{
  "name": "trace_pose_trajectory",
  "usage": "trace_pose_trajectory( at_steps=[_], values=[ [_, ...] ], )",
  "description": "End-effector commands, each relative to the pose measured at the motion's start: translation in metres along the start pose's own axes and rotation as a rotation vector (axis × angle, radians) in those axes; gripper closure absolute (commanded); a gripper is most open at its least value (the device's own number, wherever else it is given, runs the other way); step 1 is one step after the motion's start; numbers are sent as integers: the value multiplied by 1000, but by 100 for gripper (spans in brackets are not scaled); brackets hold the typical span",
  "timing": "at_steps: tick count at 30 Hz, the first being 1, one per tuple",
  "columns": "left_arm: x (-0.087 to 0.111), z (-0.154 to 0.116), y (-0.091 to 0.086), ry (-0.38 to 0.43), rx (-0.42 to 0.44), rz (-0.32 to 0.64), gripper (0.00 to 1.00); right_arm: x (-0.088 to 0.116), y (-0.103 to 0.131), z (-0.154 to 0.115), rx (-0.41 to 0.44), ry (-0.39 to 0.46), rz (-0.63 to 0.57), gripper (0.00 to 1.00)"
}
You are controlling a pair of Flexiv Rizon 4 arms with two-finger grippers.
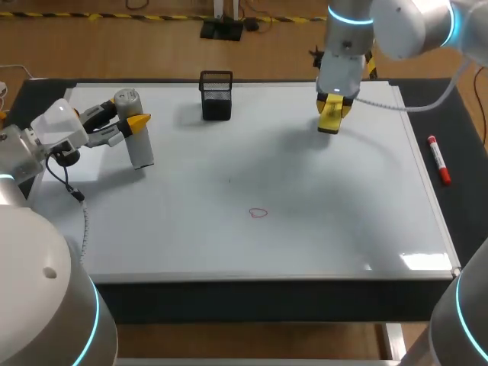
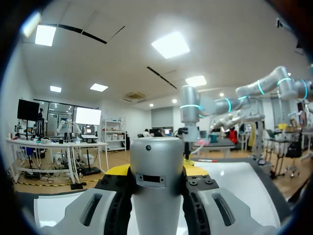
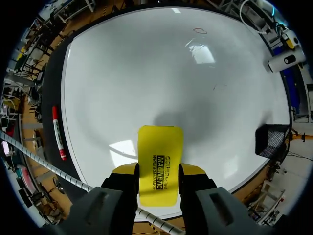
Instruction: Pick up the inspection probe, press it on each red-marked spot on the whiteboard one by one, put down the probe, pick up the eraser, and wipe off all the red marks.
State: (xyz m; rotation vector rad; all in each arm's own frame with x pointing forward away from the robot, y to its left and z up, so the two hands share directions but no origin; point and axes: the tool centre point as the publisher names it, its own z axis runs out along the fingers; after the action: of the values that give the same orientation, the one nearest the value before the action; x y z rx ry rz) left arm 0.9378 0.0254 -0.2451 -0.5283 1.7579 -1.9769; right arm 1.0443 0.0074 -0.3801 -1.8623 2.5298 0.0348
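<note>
Dark desk (image 1: 465,183) carries a whiteboard (image 1: 305,175) that covers most of its top. Left gripper (image 1: 136,126) sits over the board's far left corner and is clamped on the inspection probe (image 1: 139,141), a silver cylinder held close to upright. The left wrist view shows its 2 fingers pressed against opposite sides of the probe body. Whether the probe's lower end touches the board cannot be told. Right gripper (image 1: 333,114) hangs over the far right part of the board with its 2 fingers closed on the yellow eraser (image 1: 329,122), which casts a shadow on the board. 1 red mark (image 1: 259,213), a small loop, lies near the middle of the board, well apart from both tools. A black mesh basket (image 1: 216,95) stands on the board at its far edge, between the 2 grippers. A red marker (image 1: 439,160) lies on the desk just beside the board's right edge.
</note>
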Motion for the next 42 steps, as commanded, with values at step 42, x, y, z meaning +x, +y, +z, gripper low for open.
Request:
trace_pose_trajectory(
  at_steps=[42],
  values=[
    [121,43,-9,333,33,16,100,-1,-2,-1,-2,7,-1,100]
  ],
)
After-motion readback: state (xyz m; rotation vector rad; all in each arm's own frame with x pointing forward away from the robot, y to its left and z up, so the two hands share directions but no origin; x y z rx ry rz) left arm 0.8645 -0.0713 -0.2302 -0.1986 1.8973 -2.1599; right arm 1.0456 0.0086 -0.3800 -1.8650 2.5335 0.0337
